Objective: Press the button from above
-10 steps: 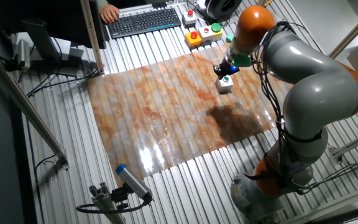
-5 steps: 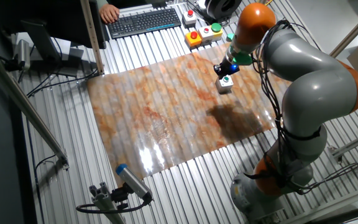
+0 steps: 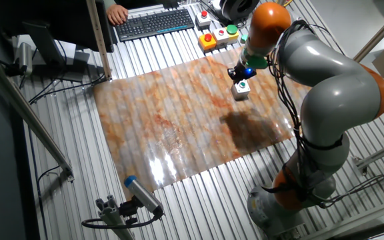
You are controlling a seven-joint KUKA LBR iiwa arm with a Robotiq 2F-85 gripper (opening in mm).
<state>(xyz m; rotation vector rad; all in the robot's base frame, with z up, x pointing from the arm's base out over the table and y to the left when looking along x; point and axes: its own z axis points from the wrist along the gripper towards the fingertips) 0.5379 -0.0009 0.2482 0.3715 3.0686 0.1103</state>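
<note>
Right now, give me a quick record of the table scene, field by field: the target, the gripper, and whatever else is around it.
target: the button, small green top on a white cube, sitting on the marbled mat
gripper: the gripper is just behind and above the button; finger state not visible
contact: cannot tell if it touches the button
other buttons: orange box with a red button and yellow box with a larger green button, off the mat
background: keyboard with a person's hand beside it

A glossy rust-mottled sheet point(image 3: 185, 123) covers a ribbed metal table point(image 3: 79, 173) beside a keyboard point(image 3: 155, 23).
</note>
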